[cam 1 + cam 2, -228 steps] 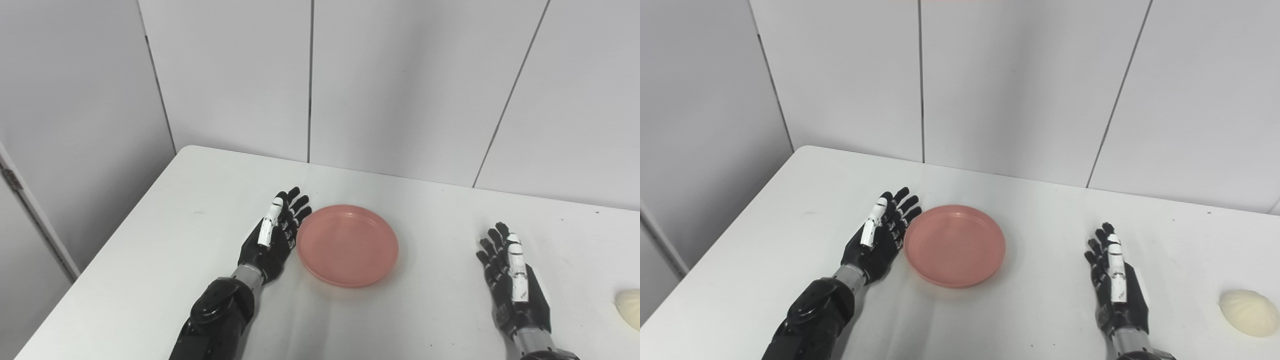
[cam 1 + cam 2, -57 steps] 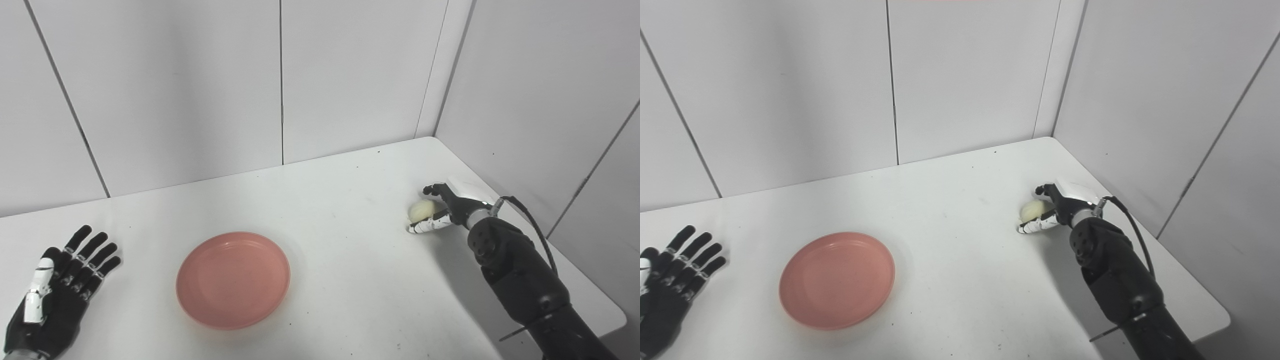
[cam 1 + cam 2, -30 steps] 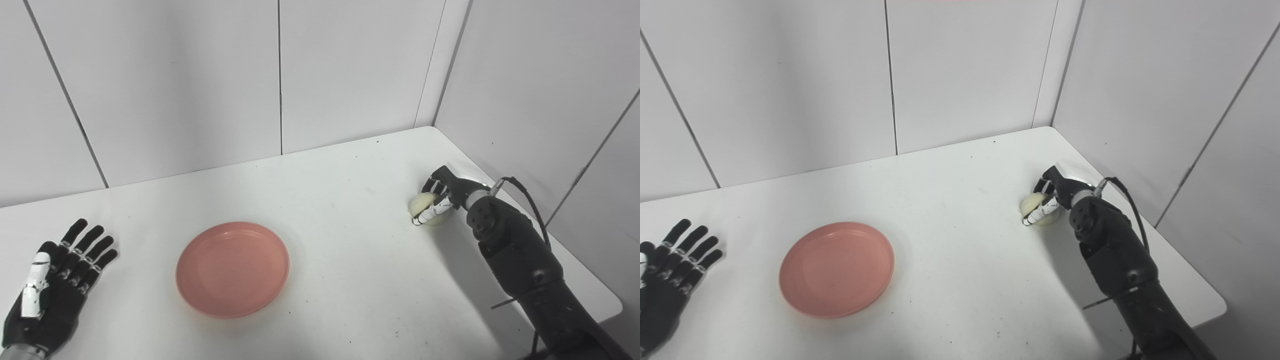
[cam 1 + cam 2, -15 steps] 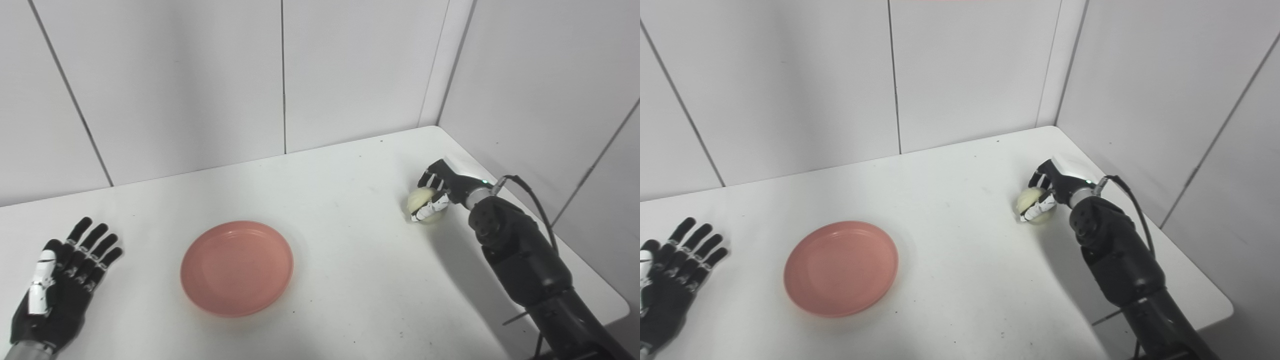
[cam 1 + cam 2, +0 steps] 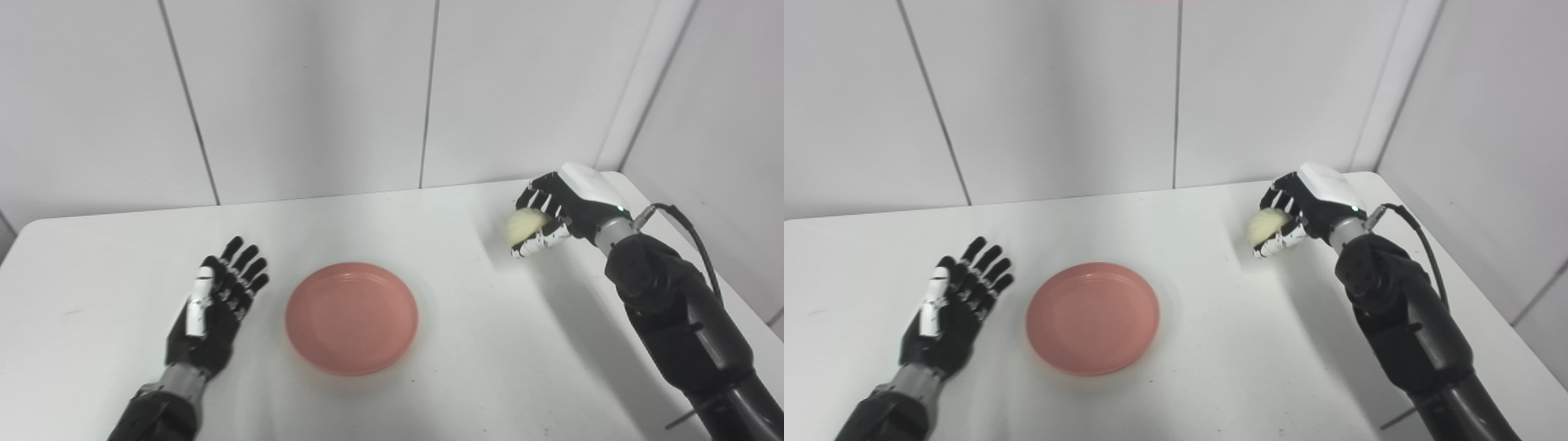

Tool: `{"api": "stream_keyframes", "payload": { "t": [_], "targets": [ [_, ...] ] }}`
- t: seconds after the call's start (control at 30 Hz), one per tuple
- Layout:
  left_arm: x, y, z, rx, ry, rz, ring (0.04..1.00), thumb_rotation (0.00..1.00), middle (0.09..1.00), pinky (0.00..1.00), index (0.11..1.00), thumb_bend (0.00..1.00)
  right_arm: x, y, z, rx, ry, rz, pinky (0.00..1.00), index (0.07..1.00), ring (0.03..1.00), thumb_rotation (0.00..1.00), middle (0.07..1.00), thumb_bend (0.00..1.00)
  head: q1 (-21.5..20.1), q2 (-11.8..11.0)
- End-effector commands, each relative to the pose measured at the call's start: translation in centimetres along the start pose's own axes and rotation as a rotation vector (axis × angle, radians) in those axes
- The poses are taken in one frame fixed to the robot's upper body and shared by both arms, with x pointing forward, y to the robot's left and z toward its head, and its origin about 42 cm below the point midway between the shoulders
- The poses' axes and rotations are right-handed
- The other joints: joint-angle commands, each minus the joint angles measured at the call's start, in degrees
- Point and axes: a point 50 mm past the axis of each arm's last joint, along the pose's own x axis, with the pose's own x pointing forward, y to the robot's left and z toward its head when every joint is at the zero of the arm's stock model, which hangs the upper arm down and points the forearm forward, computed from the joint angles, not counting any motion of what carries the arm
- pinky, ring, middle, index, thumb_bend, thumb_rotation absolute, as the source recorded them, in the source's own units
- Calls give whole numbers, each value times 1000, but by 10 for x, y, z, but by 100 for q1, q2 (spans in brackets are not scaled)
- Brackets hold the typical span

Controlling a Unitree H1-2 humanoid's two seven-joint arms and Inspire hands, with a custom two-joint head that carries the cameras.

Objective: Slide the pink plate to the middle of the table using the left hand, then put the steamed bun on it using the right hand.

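Holding bun raised off counter in curled fingers of right hand, well right of plate; likely light, soft, easily dented, so gentle wrap around sides; left hand flat, fingers spread, empty.

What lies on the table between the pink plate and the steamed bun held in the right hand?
Nothing: only bare white table separates the pink plate from the steamed bun in the right hand. Both eye views show that stretch bare.
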Motion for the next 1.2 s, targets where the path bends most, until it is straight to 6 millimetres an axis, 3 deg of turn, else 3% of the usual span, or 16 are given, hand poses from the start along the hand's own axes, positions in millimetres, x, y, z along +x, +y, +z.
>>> {"api": "stream_keyframes", "payload": {
  "t": [0.0,0.37,0.8,0.97,1.07,1.17],
  "targets": [
    [-23,2,-52,-36,251,82,948,1000,956,955,961,444,10,-23,34,-31,-103,-68,359,489,412,124,508,509,48,6],
    [-15,-12,-56,-37,258,80,948,1000,956,954,956,428,20,-9,92,-16,-256,-11,313,488,375,122,463,509,417,24],
    [-11,-19,-59,-24,268,68,945,1000,955,947,963,437,3,8,166,14,-432,72,310,487,393,121,463,508,628,61],
    [-10,-20,-60,-24,270,69,938,1000,946,940,954,444,-2,21,185,-26,-472,88,305,487,389,119,456,508,652,78],
    [-9,-22,-60,-21,271,69,934,1000,942,936,950,441,-4,32,194,-47,-481,126,253,489,339,124,426,511,682,92],
    [-8,-23,-60,-17,272,70,929,1000,937,931,946,440,-4,42,199,-8,-493,171,284,489,372,121,451,509,700,110]
  ]
}}
